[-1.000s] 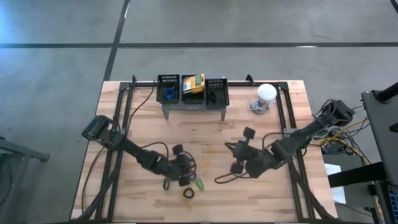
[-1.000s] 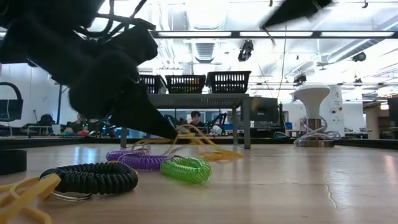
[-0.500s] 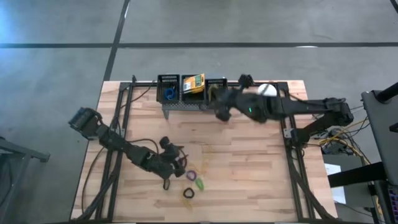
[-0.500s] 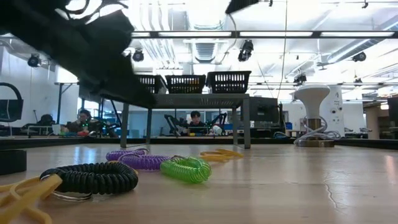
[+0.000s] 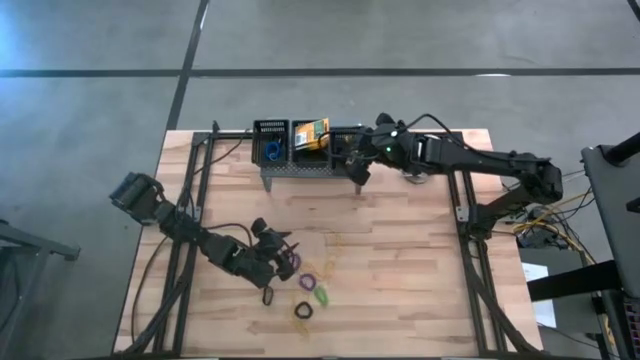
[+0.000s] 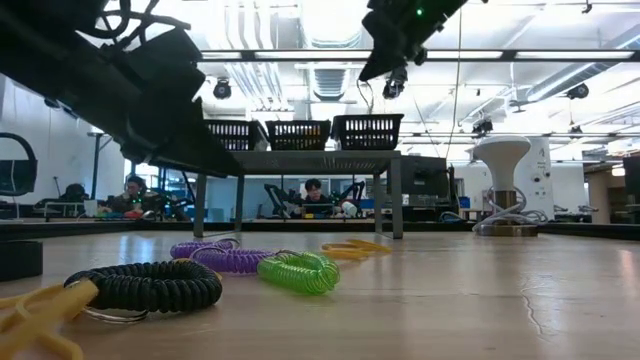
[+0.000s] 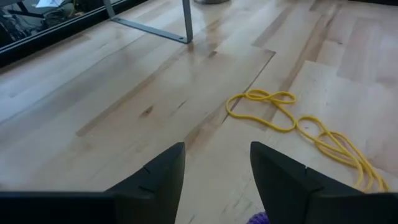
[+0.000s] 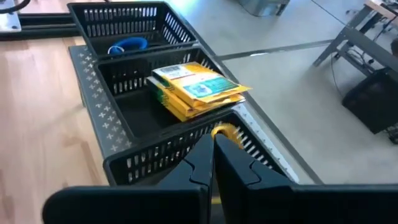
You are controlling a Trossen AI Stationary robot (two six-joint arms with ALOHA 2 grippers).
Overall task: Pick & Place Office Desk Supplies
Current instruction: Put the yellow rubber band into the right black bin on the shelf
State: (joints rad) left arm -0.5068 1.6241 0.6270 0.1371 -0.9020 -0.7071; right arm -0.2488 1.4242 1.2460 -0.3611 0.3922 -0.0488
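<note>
Three black mesh baskets stand on a grey perforated stand [image 5: 310, 170] at the far edge. The left basket [image 5: 270, 140] holds a blue loop [image 8: 129, 45], the middle one yellow-green crayon boxes [image 8: 196, 87]. My right gripper [image 8: 214, 149] hovers over the right basket [image 5: 347, 138], shut on a yellow band. Near the front, purple [image 5: 308, 279], green [image 5: 322, 295] and black [image 5: 303, 311] loops lie on the wood. Yellow bands [image 7: 280, 115] lie flat ahead of my left gripper [image 7: 214, 168], which is open, raised off the table and touching nothing. My right gripper pinches a thin yellow band between its shut fingers; only a short bit of it [image 8: 225, 132] shows beside the fingertips. The fingers slant down from the table's right side. The band is lifted clear, above the near rim of the right basket.
A white dome-shaped object [image 6: 503, 185] stands at the far right, partly under my right arm. Another black loop [image 5: 270, 295] lies by the left gripper. Black frame rails [image 5: 195, 200] run along both table sides. People sit in the room beyond [image 6: 315, 190].
My right gripper has swung from the table's middle up and toward the far edge, stopping over the right basket, still shut. My left gripper has drawn back toward the table's left and risen. The yellow bands that stood raised beside its fingers have dropped flat onto the wood.
</note>
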